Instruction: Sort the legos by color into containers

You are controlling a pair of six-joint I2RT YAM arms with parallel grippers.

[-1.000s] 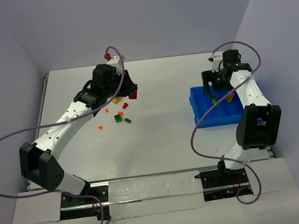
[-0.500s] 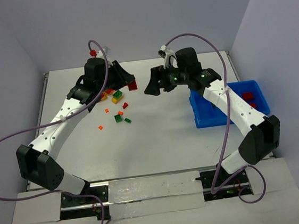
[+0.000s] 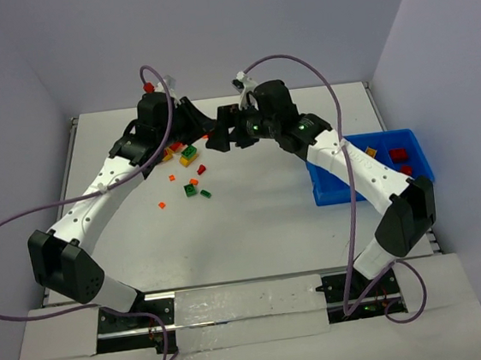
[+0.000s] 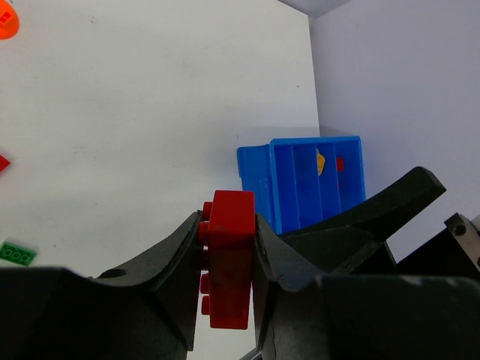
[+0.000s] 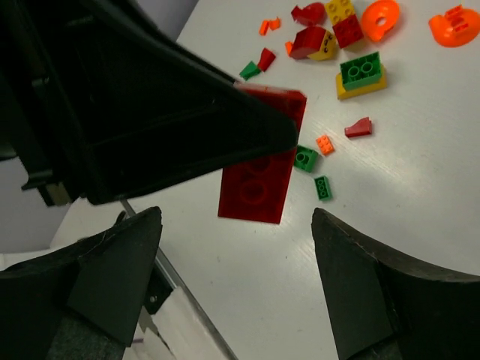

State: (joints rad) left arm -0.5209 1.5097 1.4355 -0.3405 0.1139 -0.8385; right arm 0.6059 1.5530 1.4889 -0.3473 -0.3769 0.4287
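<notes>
Moved: in the past second the right fingers have swung from above the bright-blue rectangular plastic bin to the rear middle of the bench, facing the left fingers.
Left fingers: clamped on a red rectangular plastic brick, one finger on each side, holding it in the air above the bench.
Right fingers: spread wide, gripping nothing, just beside the held brick.
Loose pieces: small red, green, yellow and orange plastic bricks lie scattered on the bench below.
Bin: at the bench's right edge, well apart from both, with red and orange pieces inside.
</notes>
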